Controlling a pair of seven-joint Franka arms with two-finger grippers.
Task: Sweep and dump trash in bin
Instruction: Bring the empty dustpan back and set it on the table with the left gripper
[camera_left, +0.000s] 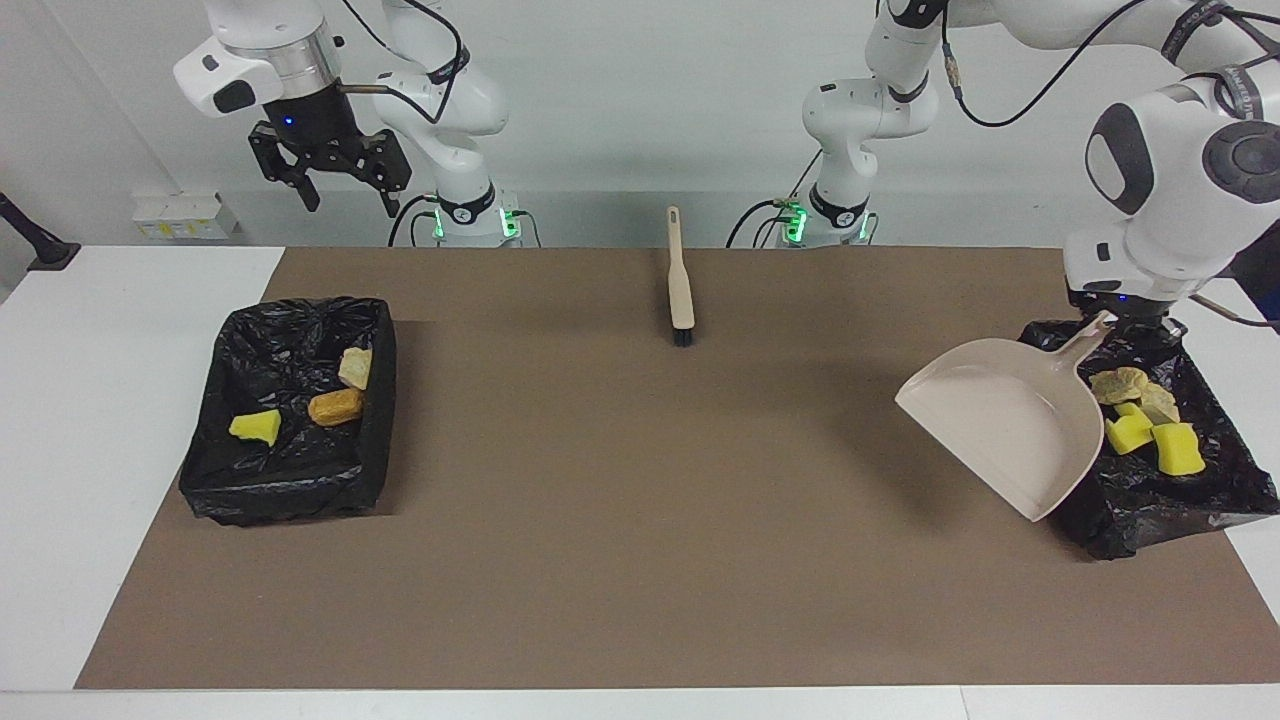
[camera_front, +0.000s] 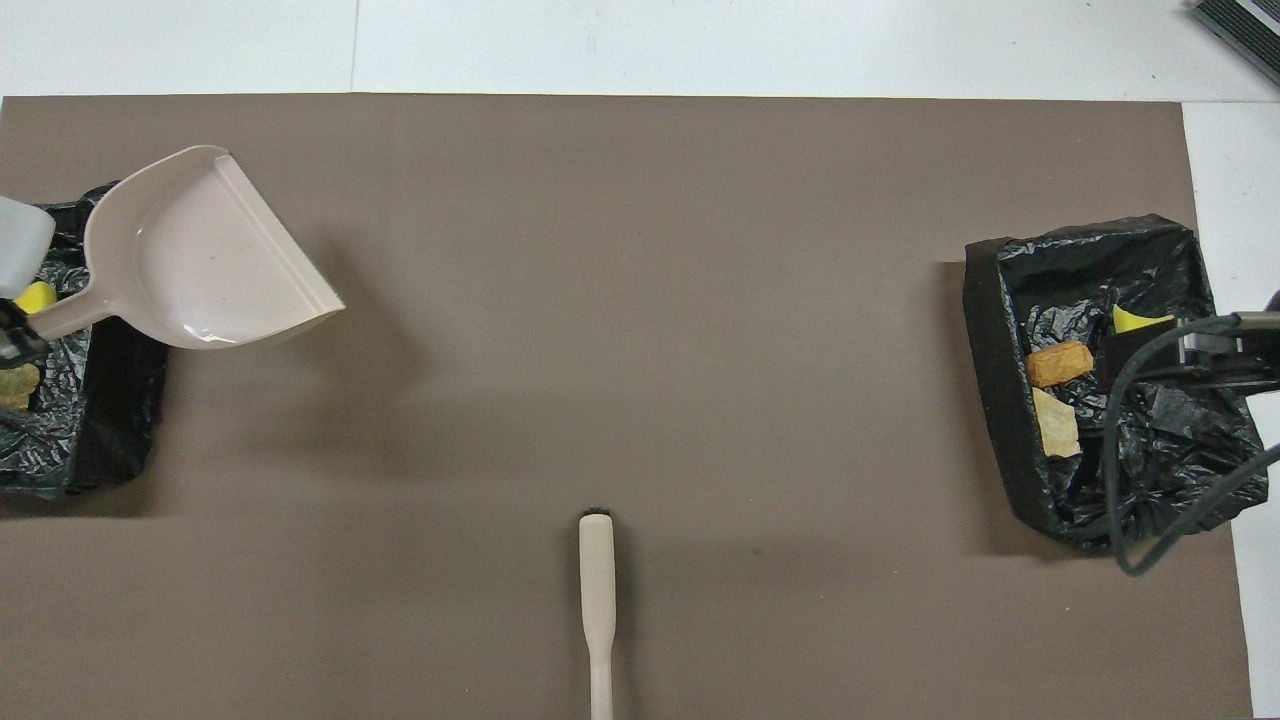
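Brown mat (camera_left: 620, 520) over white bench (camera_left: 100, 400). Beige dustpan (camera_left: 1000, 425), beige brush (camera_left: 680, 285) with black bristles. Two black-lined bins (camera_left: 290, 470) (camera_left: 1150, 510): yellow sponge (camera_left: 256, 426), golden-brown lump (camera_left: 336, 406), pale tan lump (camera_left: 354, 367); yellow sponges (camera_left: 1178, 449), tan lumps (camera_left: 1117, 384).

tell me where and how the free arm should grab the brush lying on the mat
Grip the brush by its slim beige handle, not the dark bristle end. It lies flat with the handle pointing toward the robots, so the open right gripper would likely do best coming straight down, jaws across the narrow handle.
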